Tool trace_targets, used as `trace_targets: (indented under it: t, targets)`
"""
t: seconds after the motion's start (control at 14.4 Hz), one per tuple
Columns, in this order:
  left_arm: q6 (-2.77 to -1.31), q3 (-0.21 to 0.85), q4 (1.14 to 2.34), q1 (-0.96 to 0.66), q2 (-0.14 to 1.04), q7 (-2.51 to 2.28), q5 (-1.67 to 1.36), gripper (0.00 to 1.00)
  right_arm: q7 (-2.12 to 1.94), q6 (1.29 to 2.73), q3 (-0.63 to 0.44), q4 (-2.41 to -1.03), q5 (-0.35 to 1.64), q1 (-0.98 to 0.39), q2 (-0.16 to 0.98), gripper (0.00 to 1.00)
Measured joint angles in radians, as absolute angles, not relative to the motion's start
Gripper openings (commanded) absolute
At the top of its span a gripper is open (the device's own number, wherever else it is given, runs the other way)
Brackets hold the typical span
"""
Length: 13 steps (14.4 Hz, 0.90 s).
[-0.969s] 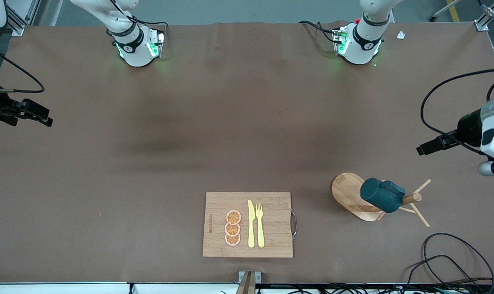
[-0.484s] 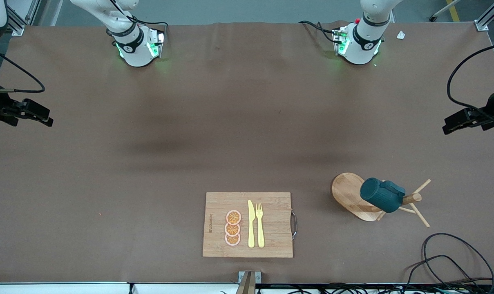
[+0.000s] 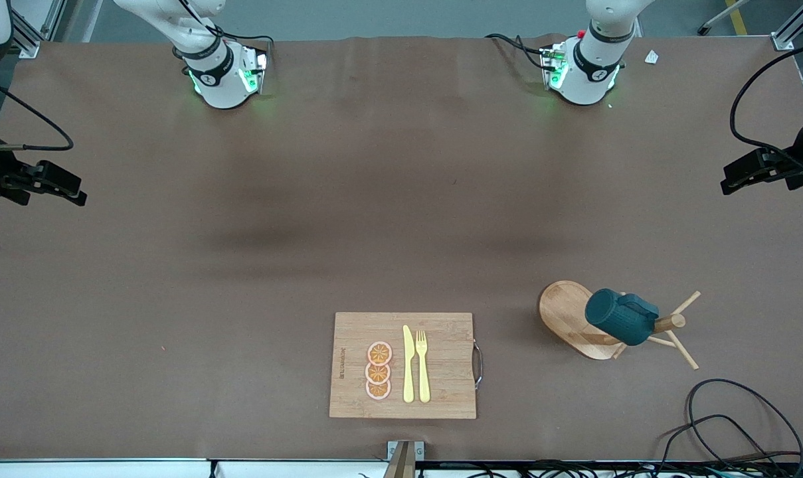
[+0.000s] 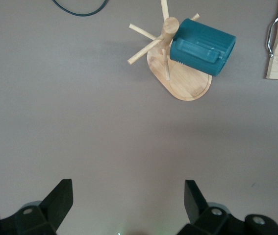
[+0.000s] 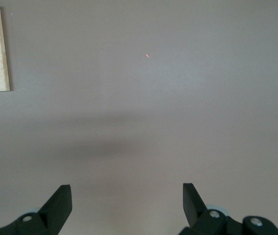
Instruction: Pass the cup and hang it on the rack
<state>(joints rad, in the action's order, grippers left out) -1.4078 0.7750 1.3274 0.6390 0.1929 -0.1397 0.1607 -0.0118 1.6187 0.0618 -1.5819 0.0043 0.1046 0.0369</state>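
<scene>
The small dark teal-green cup [image 3: 622,317] with a side handle hung tilted on a peg of the light wooden mug rack [image 3: 577,318], over its oval base, at the left arm's end of the table [image 3: 308,199]. The rack's other thin pegs stuck out bare from the central post. Beside the rack, toward the table's middle, lay a rectangular bamboo cutting board [image 3: 441,392] with a metal handle, carrying three orange slices [image 3: 378,370], a yellow plastic knife [image 3: 408,364] and a yellow plastic fork [image 3: 422,365].

The left gripper [image 4: 128,198] hung in the air over the bare brown table at the left arm's end, fingers spread wide and holding nothing. The right gripper [image 5: 127,198] waited over the table's right-arm end, its fingers equally wide and empty.
</scene>
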Motion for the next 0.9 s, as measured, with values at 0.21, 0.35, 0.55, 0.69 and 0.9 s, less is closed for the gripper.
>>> trace_targets:
  t: [0.21, 0.35, 0.55, 0.69, 0.9]
  targets:
    - [-1.407, 0.774, 1.331, 0.643, 0.191, -0.123, 0.154, 1.0, -0.012, 1.619, 0.062, -1.582, 0.005, 0.105, 0.037, 1.0]
    - [-1.407, 0.717, 1.338, 0.589, 0.173, -0.122, 0.133, 1.0, -0.012, 1.619, 0.062, -1.582, 0.005, 0.105, 0.037, 1.0]
    - [-1.407, 0.444, 1.365, 0.341, 0.121, -0.122, 0.081, 1.0, -0.012, 1.619, 0.062, -1.582, 0.005, 0.105, 0.037, 1.0]
    - [-1.406, 0.298, 1.39, 0.215, 0.089, -0.12, 0.067, 1.0, -0.012, 1.619, 0.062, -1.582, 0.006, 0.105, 0.037, 1.0]
    - [-1.41, 0.18, 1.44, 0.125, 0.049, -0.098, 0.047, 1.0, -0.012, 1.619, 0.062, -1.582, 0.006, 0.105, 0.037, 1.0]
